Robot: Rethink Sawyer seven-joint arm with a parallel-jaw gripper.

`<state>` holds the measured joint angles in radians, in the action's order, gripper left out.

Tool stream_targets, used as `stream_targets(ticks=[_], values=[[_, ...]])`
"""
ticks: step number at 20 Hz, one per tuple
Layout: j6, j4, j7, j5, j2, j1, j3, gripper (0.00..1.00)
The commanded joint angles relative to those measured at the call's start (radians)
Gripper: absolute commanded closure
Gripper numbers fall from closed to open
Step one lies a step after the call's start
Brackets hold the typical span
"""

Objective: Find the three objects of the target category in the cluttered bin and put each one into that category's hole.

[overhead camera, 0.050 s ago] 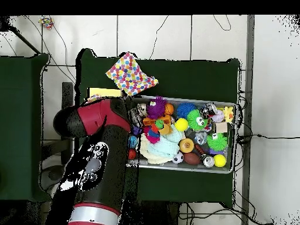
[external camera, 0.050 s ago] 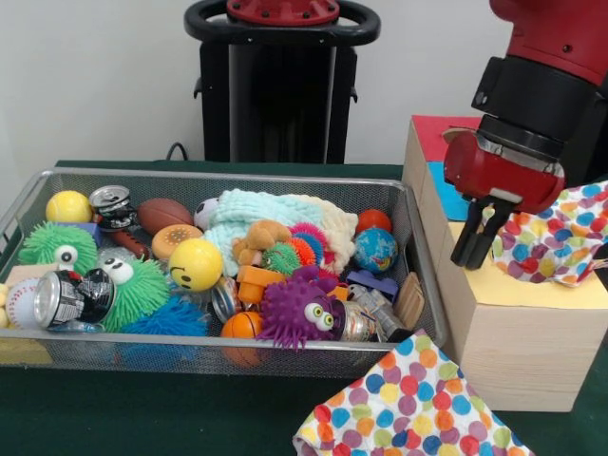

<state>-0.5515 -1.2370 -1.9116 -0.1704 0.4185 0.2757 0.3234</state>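
My gripper (external camera, 0.050 s ago: 478, 252) hangs over the wooden box (external camera, 0.050 s ago: 513, 332) to the right of the wire bin (external camera, 0.050 s ago: 218, 176), just above the box's yellow panel. A polka-dot cloth (external camera, 0.050 s ago: 556, 237) lies bunched on the box top and touches the gripper's right side; whether it is held does not show. A second polka-dot cloth (external camera, 0.050 s ago: 408, 404) lies on the green table in front of the bin and appears again as the polka-dot cloth (overhead camera, 0.050 s ago: 130, 74). A mint knitted cloth (external camera, 0.050 s ago: 256, 214) lies in the bin among the toys. In the overhead view the arm (overhead camera, 0.050 s ago: 96, 146) covers the gripper.
The bin holds balls, fuzzy monster toys, crushed cans and a small football. The box top has red, blue and yellow panels. The bin's right wall (external camera, 0.050 s ago: 418, 256) stands close to the box.
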Motion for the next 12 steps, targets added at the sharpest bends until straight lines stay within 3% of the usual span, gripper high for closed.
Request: stream_targets(ticks=[1,3,8,12], values=[[0.0,-0.047,-0.132,-0.053,-0.176,0.055,-0.046,1.0],[0.035,-0.028,-0.16,-0.078,-0.188,0.097,0.012,1.0],[0.084,0.027,-0.375,-0.126,-0.274,0.28,0.282,1.0],[0.033,0.003,-0.329,-0.06,-0.245,0.275,0.276,1.0]])
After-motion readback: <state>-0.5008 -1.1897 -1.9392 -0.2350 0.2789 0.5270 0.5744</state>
